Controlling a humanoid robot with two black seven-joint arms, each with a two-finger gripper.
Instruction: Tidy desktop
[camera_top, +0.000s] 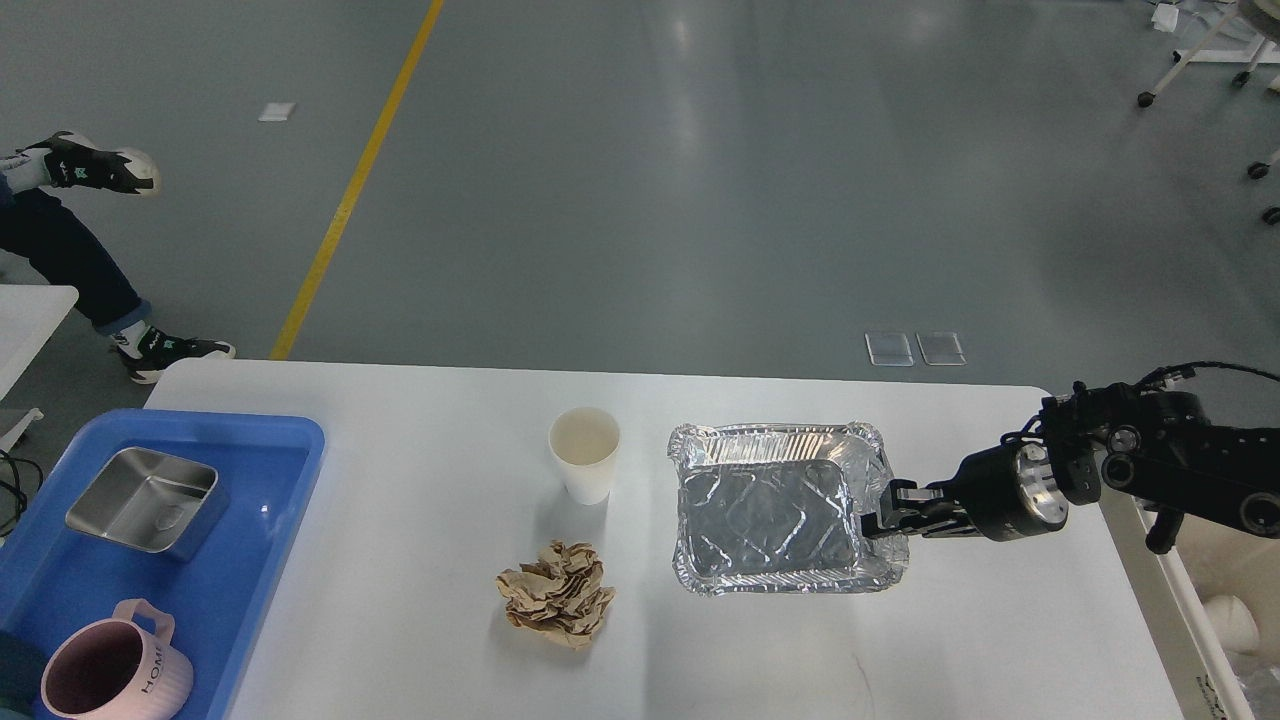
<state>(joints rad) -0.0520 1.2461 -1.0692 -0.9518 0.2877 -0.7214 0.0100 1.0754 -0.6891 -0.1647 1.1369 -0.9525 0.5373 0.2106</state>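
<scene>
White desktop (400, 520) on grey floor (700, 180)

The surface (400, 520) looks smooth, matt white-grey. The foil tray (775, 505) is crinkled, shiny aluminium. The ball of brown paper (557, 593) is rough and creased. The blue tray (285, 470) is glossy plastic, holding a brushed steel container (143, 500) and a matt pink mug (110, 672).

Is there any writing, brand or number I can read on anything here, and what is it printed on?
"HOME": runs down the side of the pink mug in the blue tray.
Small marks on the black shoes: too small to read.
Paper cup, foil container, steel box: no text seen.
</scene>
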